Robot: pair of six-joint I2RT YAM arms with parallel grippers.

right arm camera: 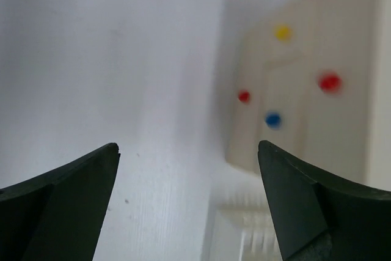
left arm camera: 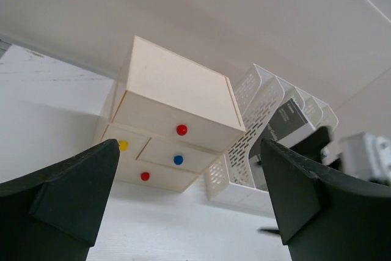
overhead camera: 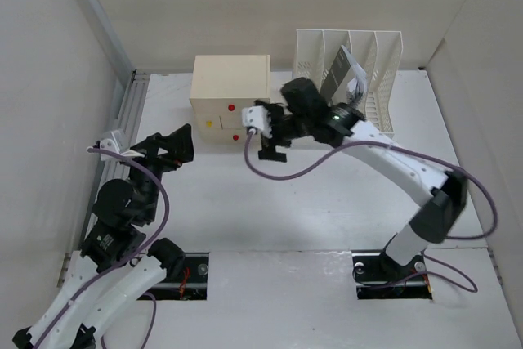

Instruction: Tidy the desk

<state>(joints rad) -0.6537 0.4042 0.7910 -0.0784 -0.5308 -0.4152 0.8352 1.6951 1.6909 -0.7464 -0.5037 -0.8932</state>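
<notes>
Left gripper (left arm camera: 189,145), right gripper (right arm camera: 188,145) spread wide over desk (overhead camera: 270,218)

White desk (overhead camera: 245,218): cream drawer box (overhead camera: 230,79) at far edge, white slotted file rack (overhead camera: 388,59) just beside, rightward.

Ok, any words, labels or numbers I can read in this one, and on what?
No text is readable.
The dark grey booklet in the white slotted file rack: pale print on its cover, too small to read.
The cream wooden drawer box: plain coloured knobs, no markings.
</notes>
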